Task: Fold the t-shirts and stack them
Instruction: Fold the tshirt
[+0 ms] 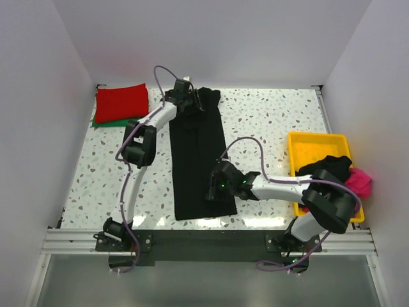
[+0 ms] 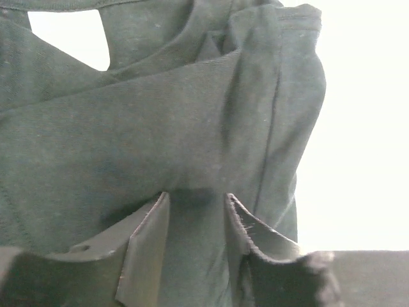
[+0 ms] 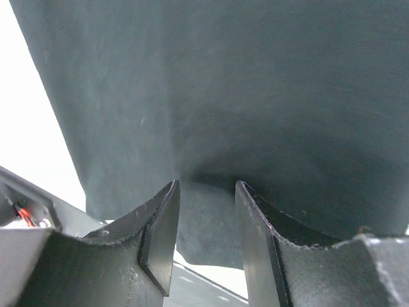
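Note:
A black t-shirt (image 1: 198,153) lies on the table as a long narrow strip running from far to near. My left gripper (image 1: 195,101) is at its far collar end, jaws apart, tips down on the bunched cloth; in the left wrist view the gripper (image 2: 197,198) has shirt (image 2: 128,128) filling the gap. My right gripper (image 1: 214,185) is over the near right part of the strip. In the right wrist view the gripper (image 3: 208,185) is open with its tips on the shirt (image 3: 255,96) near the hem. A folded red shirt (image 1: 121,101) lies on a green one (image 1: 102,121) at far left.
A yellow tray (image 1: 307,144) stands at the right edge and holds a crumpled black shirt (image 1: 329,167) and a pink one (image 1: 361,182). White walls close in the table on three sides. A metal rail (image 1: 204,240) runs along the near edge.

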Available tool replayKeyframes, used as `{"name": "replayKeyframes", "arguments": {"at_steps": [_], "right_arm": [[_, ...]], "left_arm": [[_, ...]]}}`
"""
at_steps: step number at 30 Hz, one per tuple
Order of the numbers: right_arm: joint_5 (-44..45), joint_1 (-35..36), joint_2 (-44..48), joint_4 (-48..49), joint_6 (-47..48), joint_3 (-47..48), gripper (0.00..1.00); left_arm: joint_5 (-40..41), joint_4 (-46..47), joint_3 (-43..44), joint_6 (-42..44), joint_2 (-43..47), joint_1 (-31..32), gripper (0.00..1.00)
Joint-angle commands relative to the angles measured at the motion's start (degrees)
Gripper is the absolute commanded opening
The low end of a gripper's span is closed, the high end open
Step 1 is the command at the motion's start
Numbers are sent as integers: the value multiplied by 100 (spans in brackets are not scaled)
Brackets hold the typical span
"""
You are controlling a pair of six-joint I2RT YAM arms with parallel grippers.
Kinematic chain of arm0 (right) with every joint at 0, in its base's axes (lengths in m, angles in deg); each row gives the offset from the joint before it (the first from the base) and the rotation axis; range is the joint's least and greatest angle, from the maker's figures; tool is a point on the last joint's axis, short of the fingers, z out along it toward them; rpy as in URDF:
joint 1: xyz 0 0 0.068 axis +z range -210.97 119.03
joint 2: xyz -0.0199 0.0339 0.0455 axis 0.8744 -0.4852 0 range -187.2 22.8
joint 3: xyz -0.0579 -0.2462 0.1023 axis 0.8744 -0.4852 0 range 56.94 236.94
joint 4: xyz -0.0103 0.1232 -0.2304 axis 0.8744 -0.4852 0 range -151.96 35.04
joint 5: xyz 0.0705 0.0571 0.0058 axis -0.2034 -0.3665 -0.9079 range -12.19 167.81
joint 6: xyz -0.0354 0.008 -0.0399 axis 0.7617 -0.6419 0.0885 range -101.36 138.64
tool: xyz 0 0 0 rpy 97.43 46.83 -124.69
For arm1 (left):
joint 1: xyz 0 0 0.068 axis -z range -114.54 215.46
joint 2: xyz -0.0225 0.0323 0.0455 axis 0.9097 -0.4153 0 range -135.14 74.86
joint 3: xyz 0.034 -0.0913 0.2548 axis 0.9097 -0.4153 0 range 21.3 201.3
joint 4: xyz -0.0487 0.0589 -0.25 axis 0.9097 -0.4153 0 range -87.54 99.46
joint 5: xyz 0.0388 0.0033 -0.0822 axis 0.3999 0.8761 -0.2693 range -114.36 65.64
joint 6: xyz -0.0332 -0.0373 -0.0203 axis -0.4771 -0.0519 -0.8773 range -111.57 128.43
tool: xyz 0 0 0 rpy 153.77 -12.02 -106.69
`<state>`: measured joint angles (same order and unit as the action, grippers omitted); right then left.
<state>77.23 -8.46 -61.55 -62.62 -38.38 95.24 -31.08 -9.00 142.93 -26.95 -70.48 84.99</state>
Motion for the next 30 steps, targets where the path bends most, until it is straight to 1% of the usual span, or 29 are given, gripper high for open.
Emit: {"name": "replayKeyframes", "arguments": {"at_steps": [1, 2, 3, 5, 8, 10, 12, 14, 15, 17, 19, 20, 21, 22, 23, 24, 25, 26, 27, 28, 29, 30], "right_arm": [[155, 374, -693, -69, -179, 650, 44], [94, 374, -792, -60, -170, 704, 43], [84, 374, -862, -8, -161, 722, 43], [67, 391, -907, 45, -65, 757, 43], [-46, 391, -846, -191, 277, 994, 43], [23, 383, -741, -578, 558, 1223, 44], [162, 383, -460, -980, 735, 1328, 44], [321, 383, -92, -1263, 937, 1425, 44], [400, 365, 32, -1586, 999, 1460, 45], [602, 365, 304, -1904, 1148, 1513, 45], [682, 356, 726, -2283, 1210, 1435, 44], [665, 348, 849, -2362, 1219, 1382, 44], [638, 348, 955, -2511, 1219, 1329, 44], [612, 339, 1148, -2582, 1219, 1224, 44], [559, 330, 1219, -2652, 1228, 1171, 43], [576, 330, 1289, -2801, 1245, 1092, 42], [594, 321, 1412, -2854, 1289, 1039, 42], [629, 295, 1474, -2881, 1298, 995, 42], [673, 286, 1518, -2916, 1315, 925, 41], [656, 242, 1597, -2917, 1350, 898, 41], [656, 181, 1606, -2908, 1386, 889, 40], [664, 172, 1633, -2864, 1412, 872, 40]], "left_arm": [[-1050, -247, 159, 505, -662, -19, 47], [-1164, -168, 169, 505, -680, -63, 48], [-1408, -80, 177, 523, -680, -89, 52], [-1542, 61, 230, 575, -654, -159, 55], [-1893, 360, 230, 558, -470, -282, 60], [-2175, 640, 239, 462, -224, -344, 65], [-2376, 834, 300, 400, 100, -432, 70], [-2404, 897, 432, 286, 451, -520, 72], [-2465, 897, 450, 233, 584, -538, 73], [-2448, 862, 328, 136, 883, -547, 73], [-2203, 722, 4, 23, 1462, -538, 71], [-2071, 712, -268, -82, 1699, -538, 70], [-1722, 703, -1010, -223, 2250, -520, 64], [-1536, 547, -1418, -520, 2560, -520, 60], [-1325, 502, -2327, -653, 3224, -459, 57], [-879, 518, -2849, -759, 3605, -398, 52], [-631, 597, -3359, -873, 3992, -328, 50], [-359, 580, -4287, -927, 4753, -188, 50], [18, 606, -4740, -962, 5117, -117, 49], [91, 580, -5153, -989, 5469, -81, 47], [153, 493, -5810, -980, 5777, -72, 47], [319, 327, -6078, -937, 6319, -63, 45]]}}
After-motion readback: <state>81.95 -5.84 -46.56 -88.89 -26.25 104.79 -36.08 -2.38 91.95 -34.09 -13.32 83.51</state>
